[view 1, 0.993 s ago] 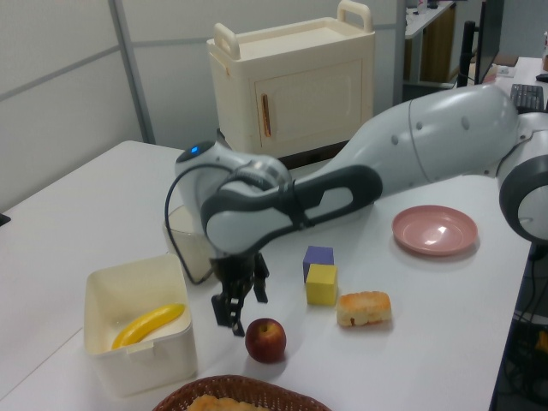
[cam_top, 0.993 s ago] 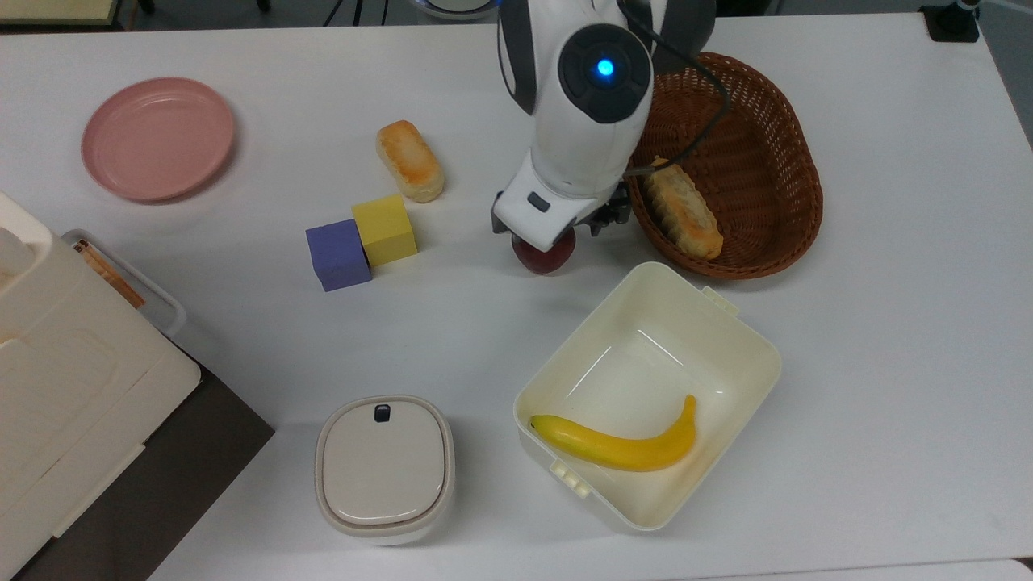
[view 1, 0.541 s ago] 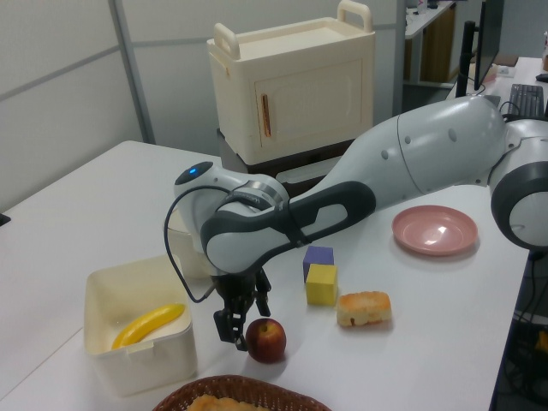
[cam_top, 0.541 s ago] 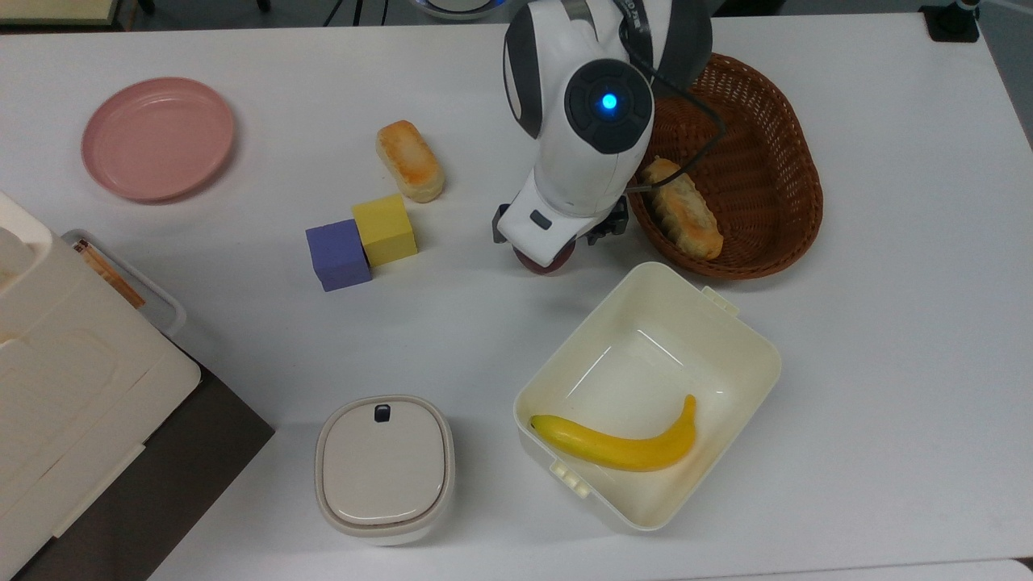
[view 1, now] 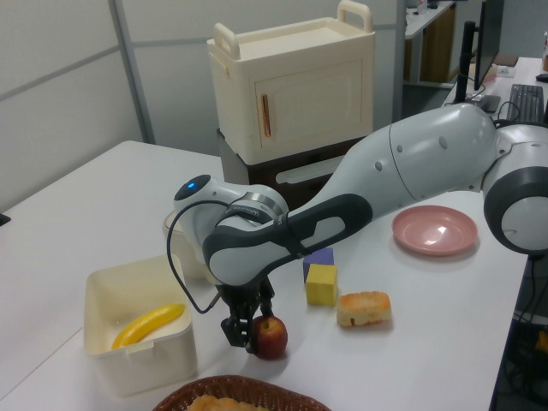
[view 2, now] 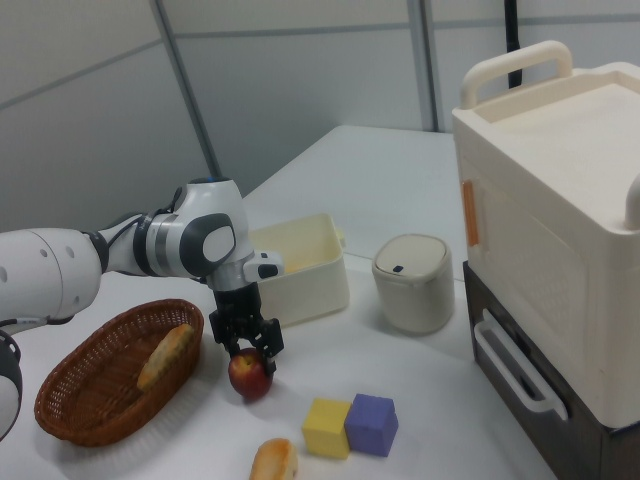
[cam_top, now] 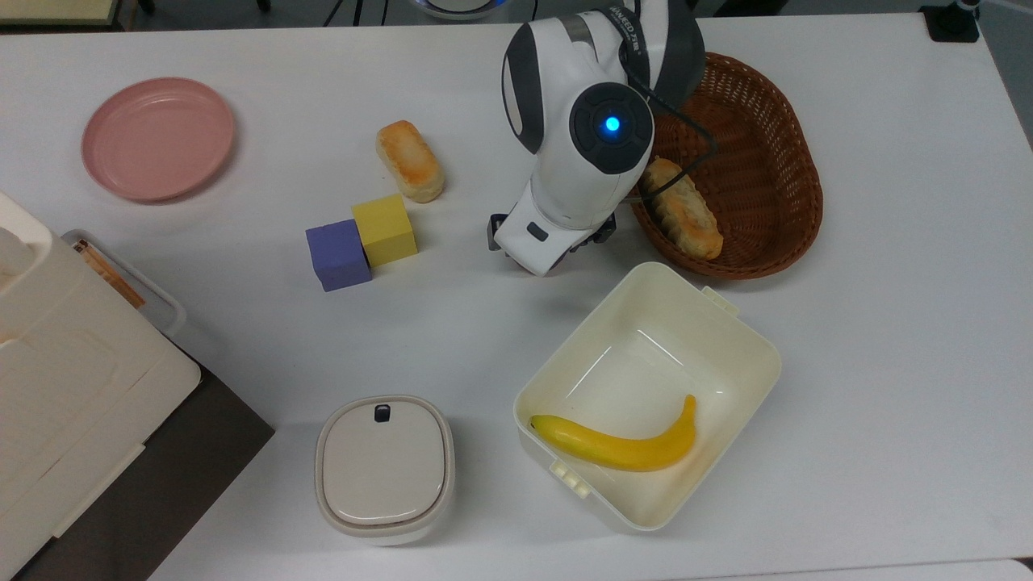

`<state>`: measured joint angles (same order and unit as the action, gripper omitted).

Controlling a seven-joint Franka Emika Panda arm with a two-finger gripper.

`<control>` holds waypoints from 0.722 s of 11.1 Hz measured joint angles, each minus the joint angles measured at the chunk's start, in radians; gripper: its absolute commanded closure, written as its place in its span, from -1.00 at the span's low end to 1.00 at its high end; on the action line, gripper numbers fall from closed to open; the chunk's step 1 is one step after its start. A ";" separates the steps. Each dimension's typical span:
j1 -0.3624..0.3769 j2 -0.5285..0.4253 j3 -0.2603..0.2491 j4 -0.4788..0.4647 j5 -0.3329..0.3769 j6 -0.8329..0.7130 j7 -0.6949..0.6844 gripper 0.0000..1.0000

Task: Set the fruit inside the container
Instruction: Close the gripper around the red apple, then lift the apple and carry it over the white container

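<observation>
While its spread fingers straddle the apple (view 1: 271,336) on the table, the gripper (view 1: 244,330) sits just beside the container (view 1: 137,330).

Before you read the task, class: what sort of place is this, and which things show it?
Probably a robotics lab's test table: a robot arm works over a white table laid with toy-like props, foam cubes, an apple and a banana in a cream box.

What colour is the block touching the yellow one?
Purple; the purple block sits against the yellow block, clearest in the top view.
</observation>
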<state>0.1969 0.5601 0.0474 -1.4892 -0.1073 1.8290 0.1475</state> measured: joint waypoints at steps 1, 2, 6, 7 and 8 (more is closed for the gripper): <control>0.000 -0.005 0.000 0.007 0.000 0.000 0.000 0.63; -0.001 -0.014 0.000 0.020 0.000 0.000 0.000 0.63; -0.011 -0.080 -0.003 0.126 0.030 0.001 0.069 0.63; -0.009 -0.089 -0.001 0.158 0.042 0.036 0.119 0.63; -0.006 -0.093 0.004 0.173 0.052 0.123 0.180 0.62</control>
<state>0.1911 0.4670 0.0511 -1.3163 -0.0554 1.9518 0.3271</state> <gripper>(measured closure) 0.167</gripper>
